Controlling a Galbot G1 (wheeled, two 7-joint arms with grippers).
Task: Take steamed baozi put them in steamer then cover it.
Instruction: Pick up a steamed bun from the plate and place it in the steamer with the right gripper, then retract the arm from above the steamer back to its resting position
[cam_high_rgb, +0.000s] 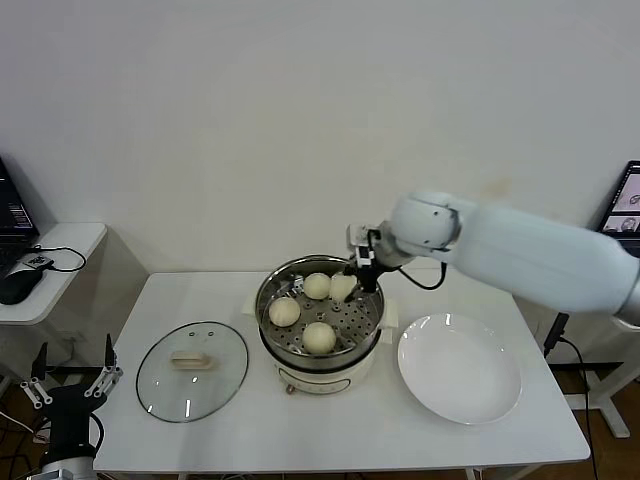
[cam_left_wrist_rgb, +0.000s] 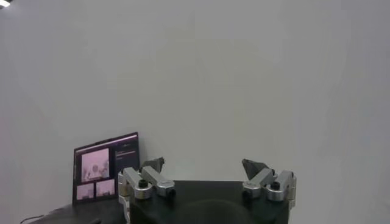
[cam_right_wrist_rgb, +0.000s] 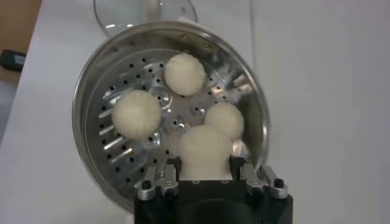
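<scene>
Inside the steamer (cam_high_rgb: 320, 318), at its far right rim, the right pincer (cam_high_rgb: 352, 283) reaches down with a steamed baozi (cam_right_wrist_rgb: 205, 150) between its fingers (cam_right_wrist_rgb: 159, 181), about half open against the bun's sides. Three other baozi (cam_high_rgb: 319, 337) rest on the perforated tray. The cover (cam_high_rgb: 192, 369) lies flat on the table (cam_high_rgb: 330, 430) left of the steamer, a white plate (cam_high_rgb: 460, 368) to its right. The left pincer (cam_high_rgb: 72, 385) hangs wide open beyond the table's left edge, holding nothing.

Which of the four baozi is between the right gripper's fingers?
The baozi at the steamer's back right, between the right gripper's fingers; the other three lie free on the tray.
</scene>
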